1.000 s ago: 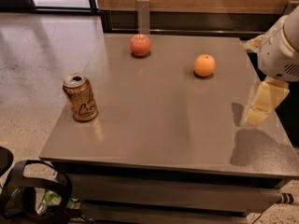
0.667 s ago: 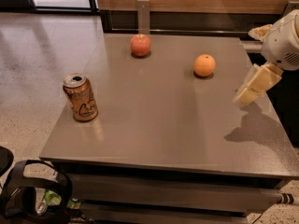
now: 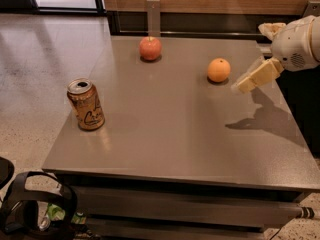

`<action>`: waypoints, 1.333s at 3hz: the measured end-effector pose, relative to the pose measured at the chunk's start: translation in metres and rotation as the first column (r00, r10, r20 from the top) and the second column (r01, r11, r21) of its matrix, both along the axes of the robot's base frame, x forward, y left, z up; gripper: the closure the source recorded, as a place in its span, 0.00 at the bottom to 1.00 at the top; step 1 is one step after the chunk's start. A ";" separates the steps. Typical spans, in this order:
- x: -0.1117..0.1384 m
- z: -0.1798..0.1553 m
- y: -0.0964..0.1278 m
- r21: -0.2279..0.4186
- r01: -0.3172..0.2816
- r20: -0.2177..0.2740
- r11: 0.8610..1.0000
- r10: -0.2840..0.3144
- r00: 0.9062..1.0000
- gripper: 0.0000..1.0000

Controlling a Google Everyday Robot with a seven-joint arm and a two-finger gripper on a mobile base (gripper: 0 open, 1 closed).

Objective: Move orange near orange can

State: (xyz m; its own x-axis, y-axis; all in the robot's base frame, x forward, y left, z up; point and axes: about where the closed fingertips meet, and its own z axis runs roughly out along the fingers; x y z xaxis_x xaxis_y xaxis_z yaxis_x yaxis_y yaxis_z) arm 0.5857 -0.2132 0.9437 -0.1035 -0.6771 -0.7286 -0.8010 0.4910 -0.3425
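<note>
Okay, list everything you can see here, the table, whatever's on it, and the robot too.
Table: one, grey, fills the middle of the view.
Orange can: one, copper-orange with a silver top, upright near the table's left edge.
Apple: one, red, far side of the table.
Orange: one, orange, right part of the table, far from the can.
Black looped thing: one, black, on the floor at lower left; what it is cannot be told.
Arm: one, white, at the right edge.
Gripper: one, cream, above the table just right of the orange, not touching it.

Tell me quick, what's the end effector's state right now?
End effector: open; it hovers just right of the orange.
</note>
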 end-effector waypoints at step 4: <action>0.076 -0.038 -0.029 0.204 0.121 -0.070 0.972 -0.109 0.992 0.00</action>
